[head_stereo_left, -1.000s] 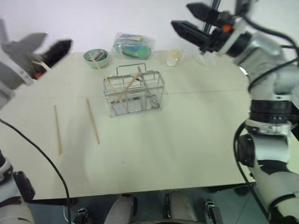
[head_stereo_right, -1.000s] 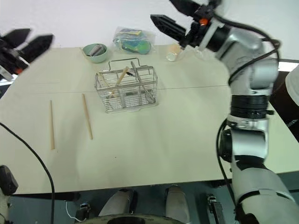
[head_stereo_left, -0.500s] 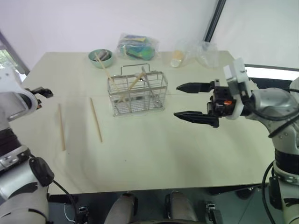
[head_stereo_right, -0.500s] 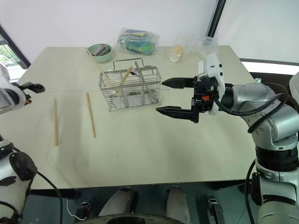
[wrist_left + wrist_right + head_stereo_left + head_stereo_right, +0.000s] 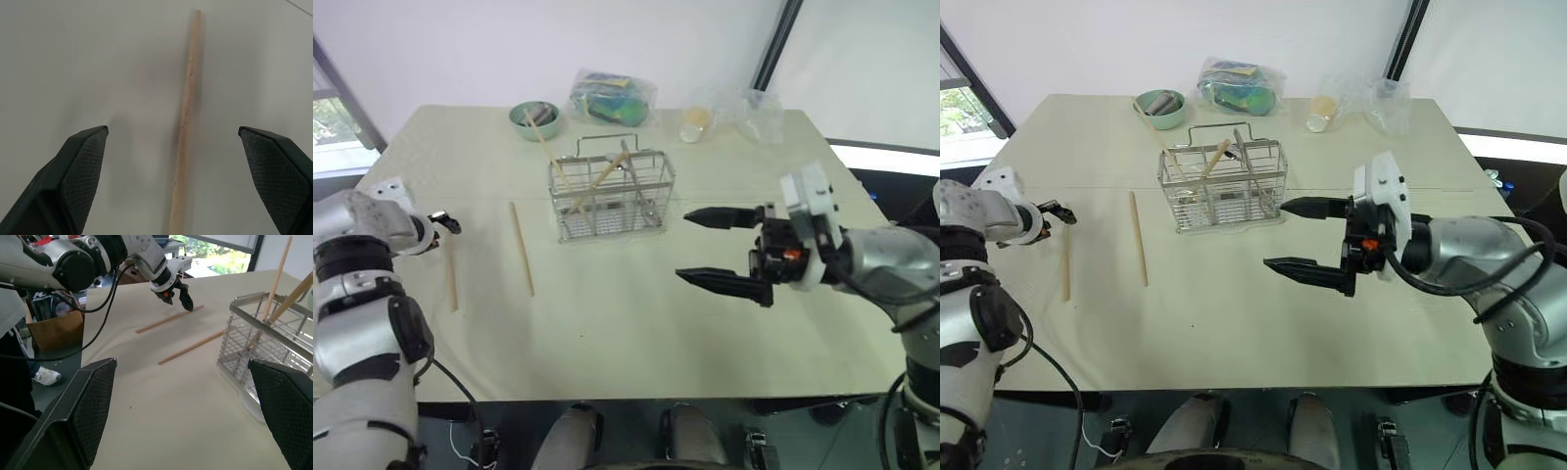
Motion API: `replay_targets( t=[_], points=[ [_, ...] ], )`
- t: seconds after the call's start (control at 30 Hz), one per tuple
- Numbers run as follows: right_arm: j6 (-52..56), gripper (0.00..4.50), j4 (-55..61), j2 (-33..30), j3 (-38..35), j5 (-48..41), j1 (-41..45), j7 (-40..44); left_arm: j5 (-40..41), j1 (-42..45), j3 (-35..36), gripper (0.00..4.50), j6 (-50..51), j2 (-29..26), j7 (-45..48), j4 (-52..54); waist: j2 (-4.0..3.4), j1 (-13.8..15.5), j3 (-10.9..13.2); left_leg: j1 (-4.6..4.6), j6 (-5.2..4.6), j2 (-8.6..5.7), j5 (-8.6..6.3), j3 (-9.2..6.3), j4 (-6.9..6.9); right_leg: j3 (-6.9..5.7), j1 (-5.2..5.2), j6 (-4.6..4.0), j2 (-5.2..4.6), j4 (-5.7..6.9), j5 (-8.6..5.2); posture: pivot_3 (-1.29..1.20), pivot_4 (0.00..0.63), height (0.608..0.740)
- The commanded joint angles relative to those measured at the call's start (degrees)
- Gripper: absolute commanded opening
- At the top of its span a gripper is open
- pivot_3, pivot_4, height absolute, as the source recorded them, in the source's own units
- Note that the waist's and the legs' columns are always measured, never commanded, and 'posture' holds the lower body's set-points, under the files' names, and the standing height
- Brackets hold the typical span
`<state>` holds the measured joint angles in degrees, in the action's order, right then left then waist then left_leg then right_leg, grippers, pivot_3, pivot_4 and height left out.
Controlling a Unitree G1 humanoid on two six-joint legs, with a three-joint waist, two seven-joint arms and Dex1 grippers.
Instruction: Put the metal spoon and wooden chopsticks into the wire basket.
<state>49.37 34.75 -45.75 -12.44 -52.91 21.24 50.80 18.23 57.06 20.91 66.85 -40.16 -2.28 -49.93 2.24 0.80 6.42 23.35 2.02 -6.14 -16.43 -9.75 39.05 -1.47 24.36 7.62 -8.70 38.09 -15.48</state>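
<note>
The wire basket point(image 5: 612, 196) stands at the table's middle rear, with wooden chopsticks point(image 5: 604, 173) leaning inside it. Two more wooden chopsticks lie flat to its left: one point(image 5: 521, 248) nearer the basket, the other point(image 5: 451, 277) further left. My left gripper point(image 5: 445, 223) hovers low over the far end of that leftmost stick. In the left wrist view that stick point(image 5: 186, 122) runs between the wide-open fingers point(image 5: 83, 166). My right gripper point(image 5: 705, 250) is open and empty in the air right of the basket, pointing left. The metal spoon is in the basket too.
A small green bowl point(image 5: 533, 117) sits behind the basket at the back left. A clear bag of coloured items point(image 5: 612, 96), a small cup point(image 5: 695, 122) and crumpled plastic point(image 5: 754, 116) line the far edge. The table point(image 5: 607, 333) has bare surface in front.
My left arm has dropped from high at the left down to the leftmost chopstick. My right arm has come down and back from above the far edge to beside the basket. The camera has shifted.
</note>
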Motion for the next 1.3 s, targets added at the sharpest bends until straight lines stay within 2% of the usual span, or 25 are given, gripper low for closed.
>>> replay_targets(
  t=[0.03,0.1,0.2,0.3,0.4,0.67,0.8,0.87,1.03,1.17,1.3],
  points=[
    [-0.66,4.42,1.94,-0.83,-2.77,-2.22,-0.55,-1.76,-2.62,3.27,-3.27,4.50,-3.59,-0.18,4.42,-4.32,0.01,-0.03,-0.01,0.00,0.00,0.00,0.00,0.00,0.00,0.00,-0.02,0.00,0.00,0.00,0.00,0.00,0.150,0.643],
    [-1.09,4.42,2.10,-0.91,-2.71,-2.41,-0.89,-2.42,-3.47,4.06,-4.06,4.50,-4.82,0.19,6.06,-6.95,0.01,-0.08,0.00,0.00,0.00,0.03,0.00,-0.01,0.00,-0.01,-0.02,0.01,0.00,0.01,0.00,0.00,0.150,0.643],
    [-1.46,4.50,1.82,-0.62,-2.67,-2.76,-0.91,-3.43,-4.20,4.89,-4.08,3.21,-6.28,0.53,7.33,-10.39,-0.01,-0.08,0.00,0.00,-0.01,0.06,0.00,-0.01,-0.04,-0.01,0.00,0.01,0.00,0.02,0.00,0.00,0.150,0.643],
    [-2.06,4.50,1.50,-0.82,-2.62,-2.59,-1.10,-3.68,-4.55,5.63,-3.08,1.54,-8.12,0.32,6.78,-12.84,-0.01,-0.03,0.00,-0.01,-0.01,0.06,0.00,-0.01,-0.05,-0.02,0.00,0.01,0.01,0.02,0.00,0.00,0.150,0.643],
    [-2.64,4.50,0.98,-1.08,-2.76,-2.45,-1.27,-3.68,-4.65,6.17,-2.34,0.09,-9.18,-0.11,6.55,-14.17,0.00,0.09,0.00,-0.03,-0.01,0.04,0.00,-0.02,-0.04,-0.06,0.00,0.02,0.01,0.01,0.00,0.00,0.150,0.643],
    [-4.09,4.50,-0.49,-1.38,-2.28,-1.23,-1.54,-3.30,-3.64,6.29,0.67,0.03,-10.80,-0.56,5.90,-13.14,0.01,-0.01,-0.01,-0.03,-0.01,0.04,0.00,-0.03,-0.03,-0.06,-0.01,0.04,0.02,0.02,0.01,0.00,0.150,0.643],
    [-4.06,4.50,-0.86,-1.49,-2.27,-1.22,-0.88,-3.82,0.35,7.09,4.91,0.03,-23.01,0.64,9.72,-1.87,0.12,0.05,0.01,0.05,0.00,0.05,0.01,-0.08,0.00,-0.10,-0.01,0.03,-0.01,0.01,0.01,0.00,0.150,0.643],
    [-4.14,4.50,-1.18,-1.59,-2.49,-1.23,-0.79,-3.96,3.07,7.60,7.96,0.03,-25.78,1.54,9.78,2.39,0.16,-0.07,0.00,0.10,0.02,0.07,0.02,-0.11,0.00,-0.12,0.00,0.03,-0.05,-0.02,0.02,0.00,0.150,0.643],
    [-3.61,4.50,-0.36,-0.98,-2.99,-2.39,-0.90,-6.45,14.82,11.79,14.40,0.03,-28.39,6.29,13.03,21.03,0.16,-0.10,0.00,0.12,0.02,0.05,0.01,-0.07,0.00,-0.12,-0.01,0.03,-0.12,-0.07,0.02,0.00,0.150,0.643],
    [-3.86,4.50,0.42,-0.83,-3.12,-2.59,-2.04,-7.56,20.43,15.07,13.81,0.03,-26.97,11.21,13.67,27.09,0.11,0.00,-0.02,0.09,0.01,0.04,0.01,-0.03,0.01,-0.12,-0.04,0.03,-0.11,-0.09,0.02,0.00,0.150,0.643],
    [-4.36,4.50,1.11,-0.76,-3.64,-2.59,-3.10,-8.77,20.67,14.76,7.75,0.03,-26.82,16.65,15.96,31.18,0.11,0.14,-0.02,0.02,0.01,0.02,0.02,-0.07,0.06,-0.16,-0.21,0.03,-0.03,-0.09,0.02,0.00,0.150,0.643]
  ],
)
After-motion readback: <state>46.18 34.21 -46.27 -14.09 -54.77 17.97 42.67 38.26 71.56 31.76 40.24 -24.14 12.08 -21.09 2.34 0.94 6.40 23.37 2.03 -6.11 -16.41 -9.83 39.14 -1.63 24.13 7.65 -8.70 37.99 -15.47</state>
